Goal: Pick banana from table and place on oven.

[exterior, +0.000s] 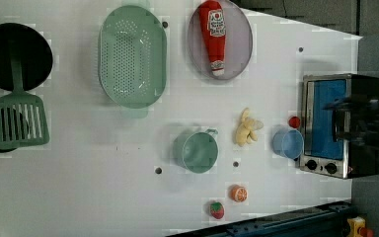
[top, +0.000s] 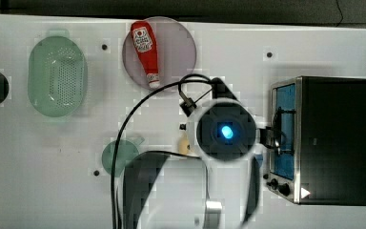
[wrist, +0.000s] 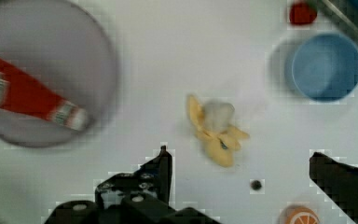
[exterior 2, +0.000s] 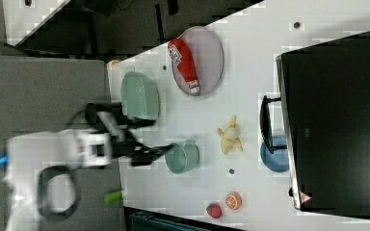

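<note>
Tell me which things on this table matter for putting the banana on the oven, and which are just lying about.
For the job: pale-yellow peeled toy banana; silver toaster oven with black top; white table.

Lying about: red ketchup bottle on grey plate; green colander; green cup; blue cup; orange slice; strawberry; green spatula.

Peeled banana [exterior: 247, 128] flat on table [exterior: 103, 163]

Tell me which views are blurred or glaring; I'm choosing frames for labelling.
Wrist view: the ketchup bottle and grey plate are smeared, the banana soft. Right view: the arm and open gripper are blurred, the table steady. Top view: a bright blue light glares on the arm. Left view: sharpest, with faint shadows beside the green cup.
</note>
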`<state>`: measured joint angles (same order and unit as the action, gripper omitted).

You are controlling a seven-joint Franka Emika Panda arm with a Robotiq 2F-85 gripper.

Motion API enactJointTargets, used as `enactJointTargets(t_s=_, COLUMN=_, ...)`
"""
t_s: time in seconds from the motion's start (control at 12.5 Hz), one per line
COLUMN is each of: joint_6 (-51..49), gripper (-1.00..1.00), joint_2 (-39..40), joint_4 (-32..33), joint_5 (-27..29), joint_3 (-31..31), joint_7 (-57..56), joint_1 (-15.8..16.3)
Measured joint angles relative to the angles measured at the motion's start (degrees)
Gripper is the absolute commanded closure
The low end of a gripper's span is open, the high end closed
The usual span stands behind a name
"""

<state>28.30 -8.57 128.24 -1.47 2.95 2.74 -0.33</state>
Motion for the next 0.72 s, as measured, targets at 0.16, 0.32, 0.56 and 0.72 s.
enactJointTargets(t_s=0.16, joint_6=6.1, gripper=-1.00, joint_2=6.7, joint_4=3.6, joint_5=-1.1, joint_3=-0.9, joint_7=0.0, joint_1=-0.1)
enactJointTargets(t_s=0.32, joint_6=13.2, gripper=-1.00, joint_2=11.6, joint_4=7.6, joint_5=-0.8, joint_3=-0.9, joint_7=0.1, joint_1=0.2)
enactJointTargets(t_s=0.56, joint_6=22.3, gripper=-1.00, joint_2=15.8, joint_4=9.1, joint_5=-1.2, joint_3=-1.1, joint_7=0.0, joint_1=0.4)
enactJointTargets(t_s=0.72, joint_6=29.8, gripper=-1.00, joint_2=17.3, joint_4=10.6, joint_5=-0.9, joint_3=-1.5, joint_7=0.1, joint_1=-0.1)
